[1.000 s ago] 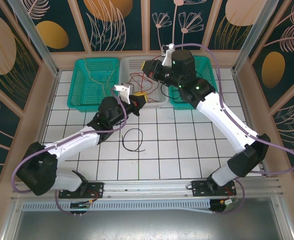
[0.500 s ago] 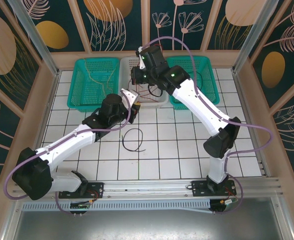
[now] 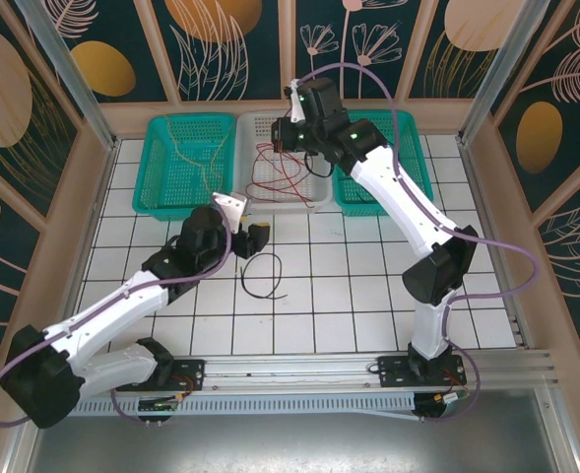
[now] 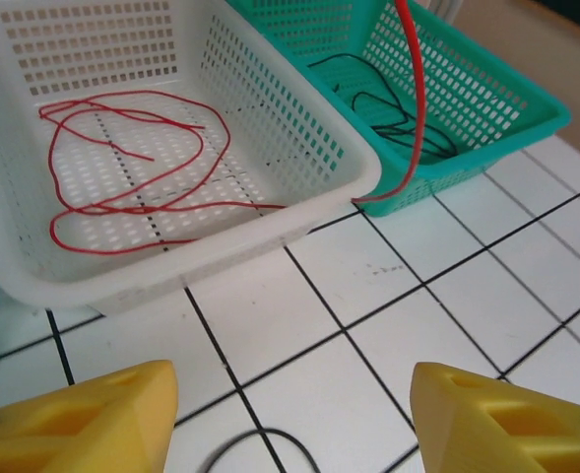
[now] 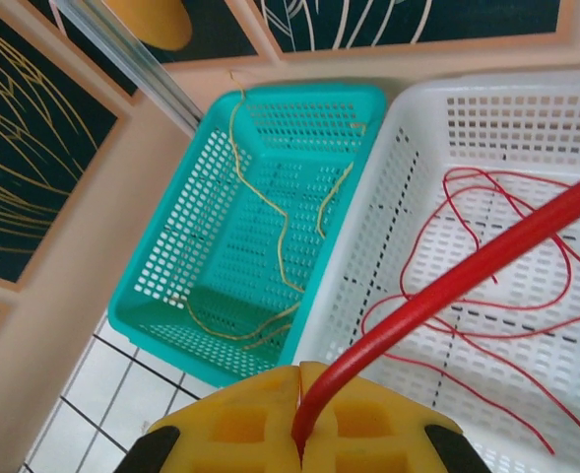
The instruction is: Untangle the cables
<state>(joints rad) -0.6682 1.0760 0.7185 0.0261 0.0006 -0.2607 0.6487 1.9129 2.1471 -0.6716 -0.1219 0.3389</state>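
My right gripper [image 3: 286, 138] hangs over the white basket [image 3: 314, 200], shut on a red cable [image 5: 467, 274] that runs up and away from its fingertips [image 5: 270, 424]. More red cable [image 3: 275, 169] lies looped in that basket, and one strand [image 4: 416, 108] drapes over its rim. My left gripper [image 3: 255, 229] stands open just in front of the basket, nothing between its yellow fingers [image 4: 83, 424]. A black cable [image 3: 267, 276] lies in a loop on the tiles right below it. A yellow cable [image 5: 282, 236] rests in the left teal basket [image 3: 161, 202].
The right teal basket [image 3: 418, 182] holds thin black cable [image 4: 393, 113]. All three baskets stand in a row against the back wall. Wooden side walls [image 3: 73, 187] close in the white tiled floor [image 3: 368, 286], and the arm bases sit at the near edge.
My left gripper has opened and drawn back from the white basket toward the black loop. My right arm moved lower over the white basket, keeping the red cable.
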